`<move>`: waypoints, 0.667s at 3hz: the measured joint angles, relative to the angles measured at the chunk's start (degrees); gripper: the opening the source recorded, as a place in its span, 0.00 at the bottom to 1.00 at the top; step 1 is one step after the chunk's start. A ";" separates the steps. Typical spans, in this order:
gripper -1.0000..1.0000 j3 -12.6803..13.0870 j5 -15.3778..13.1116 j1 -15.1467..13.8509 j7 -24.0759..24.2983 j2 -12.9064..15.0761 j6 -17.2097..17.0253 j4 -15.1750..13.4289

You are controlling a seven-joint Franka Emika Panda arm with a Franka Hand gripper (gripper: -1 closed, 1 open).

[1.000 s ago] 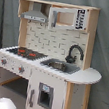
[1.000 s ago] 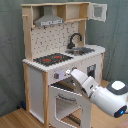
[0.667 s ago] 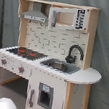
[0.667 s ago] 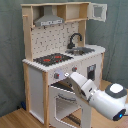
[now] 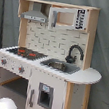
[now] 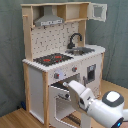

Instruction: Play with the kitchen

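The kitchen [image 5: 49, 60] [image 6: 55, 65] is a tall toy of light wood and white panels. It has a red-ringed black hob [image 5: 25, 52] [image 6: 52, 59], a black tap [image 5: 75, 53] [image 6: 75, 39], a sink [image 5: 58, 66] [image 6: 83, 50] and a grey hood [image 5: 34, 15] [image 6: 49, 20]. Its windowed oven door [image 6: 61, 102] hangs open at the front. My gripper [image 6: 68, 88] is at the top edge of that door, on the white arm [image 6: 102, 107]. In the first exterior view only a white piece of the arm [image 5: 4, 104] shows at the bottom edge.
A small upper cupboard door [image 6: 98, 11] [image 5: 66, 18] stands ajar at the top of the kitchen. A grey curtain [image 6: 117, 35] hangs behind it. The floor [image 6: 15, 117] is wood. A closed lower door with a dark panel [image 5: 44, 96] sits under the sink.
The arm has shifted down and toward the second exterior view's left, staying at the open oven door. The kitchen itself has not moved.
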 joint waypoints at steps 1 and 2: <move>1.00 3.11 0.10 -0.76 5.93 0.04 0.00 1.21; 1.00 6.13 0.24 -1.19 12.00 0.05 0.00 2.09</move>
